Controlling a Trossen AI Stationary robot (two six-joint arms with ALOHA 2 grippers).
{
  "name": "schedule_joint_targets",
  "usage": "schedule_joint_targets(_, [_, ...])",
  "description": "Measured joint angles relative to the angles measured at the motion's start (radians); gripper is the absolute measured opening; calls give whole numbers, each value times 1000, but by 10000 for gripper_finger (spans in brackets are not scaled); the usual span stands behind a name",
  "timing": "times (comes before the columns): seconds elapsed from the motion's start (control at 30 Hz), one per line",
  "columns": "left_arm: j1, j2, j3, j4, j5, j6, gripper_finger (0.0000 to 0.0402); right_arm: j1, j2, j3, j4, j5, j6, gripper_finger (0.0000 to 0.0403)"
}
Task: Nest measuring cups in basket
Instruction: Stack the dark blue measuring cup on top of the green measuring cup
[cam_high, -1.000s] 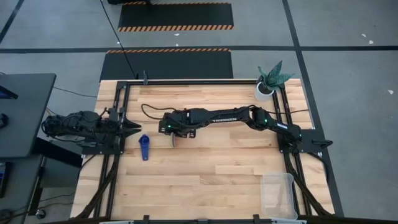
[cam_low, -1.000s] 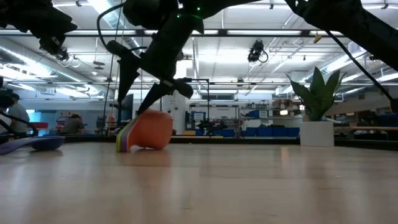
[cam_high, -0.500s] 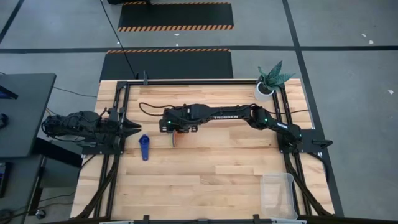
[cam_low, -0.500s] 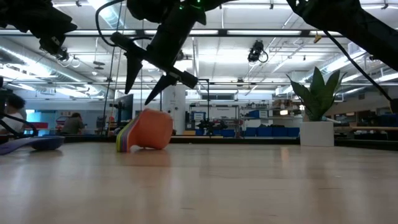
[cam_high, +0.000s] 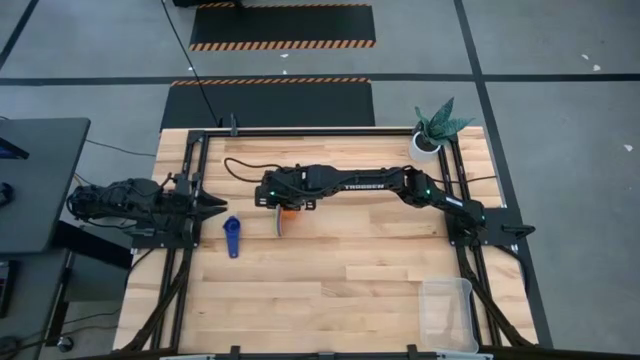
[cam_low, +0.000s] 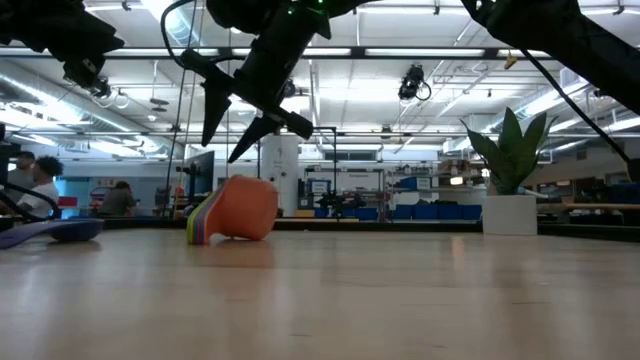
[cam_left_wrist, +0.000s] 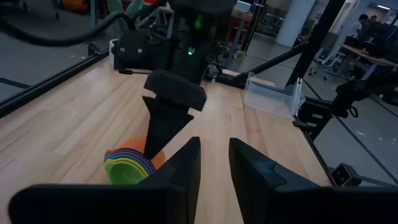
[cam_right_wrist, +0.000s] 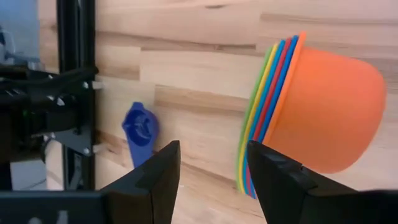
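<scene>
From above, the nesting looks mostly done but the basket part has not begun: a stack of measuring cups (cam_high: 284, 219) lies on its side near the middle of the table (cam_high: 340, 290), one dark blue cup (cam_high: 232, 236) lies alone just left of the stack, and the clear basket (cam_high: 447, 312) sits well apart from the stack, at the near right corner, with nothing visibly in it. The right pincer (cam_high: 276, 203) hangs over the stack, and the left pincer (cam_high: 218, 205) waits at the table's left edge, near the lone cup. At table height, the stack (cam_low: 234, 210) rests tipped over, orange cup outermost, with the right pincer (cam_low: 246, 137) partly open just above it and gripping nothing. From the left wrist, the left pincer (cam_left_wrist: 214, 163) stands narrowly parted and empty, aimed at the stack (cam_left_wrist: 129, 166); one basket (cam_left_wrist: 270, 94) shows beyond the stack. From the right wrist, the stack (cam_right_wrist: 314, 117) shows orange, red, blue, yellow and green rims, about six cups though I cannot count them surely, plus the one loose blue cup (cam_right_wrist: 140, 129) beyond. Left to do, by my reckoning: add that cup, then carry everything to the basket.
</scene>
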Motion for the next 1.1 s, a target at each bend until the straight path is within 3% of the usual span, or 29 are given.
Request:
schedule_joint_targets(0.43, [0, 0, 0, -1, 0, 0, 91, -1, -38, 0, 13, 5, -23, 192])
schedule_joint_targets(0.6, [0, 0, 0, 1, 0, 0, 91, -9, -37, 0, 59, -81, -175, 192])
schedule_joint_targets(0.8, [0, 0, 0, 0, 0, 0, 91, -28, -36, 0, 197, -330, -356, 191])
schedule_joint_targets(1.1, [0, 0, 0, 0, 0, 0, 91, -38, -36, 0, 316, -384, -427, 155])
